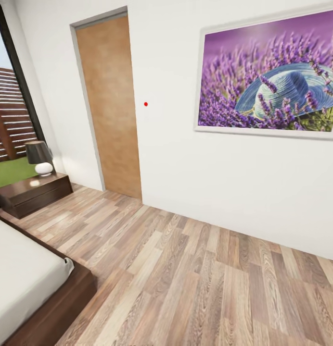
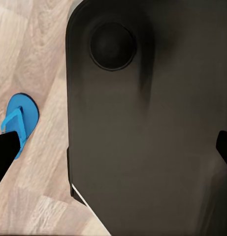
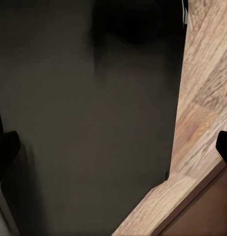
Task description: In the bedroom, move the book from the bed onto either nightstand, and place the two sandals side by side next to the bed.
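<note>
Low dark-framed bed [image 1: 39,300] sitting at near left on wood-plank floor [image 1: 195,283]; dark wooden nightstand [image 1: 34,192] standing behind it, carrying a shaded lamp [image 1: 40,157]. Blue sandal [image 2: 19,123] lying on floor.

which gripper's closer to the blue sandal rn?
Left. The blue sandal lies on the wood floor in the left wrist view, beside a left gripper fingertip. The right wrist view has floor and the robot's dark body.

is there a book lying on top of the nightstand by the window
No: in the head view the nightstand carries a lamp with a dark shade and white base, and no book lies on its glossy top.
</note>
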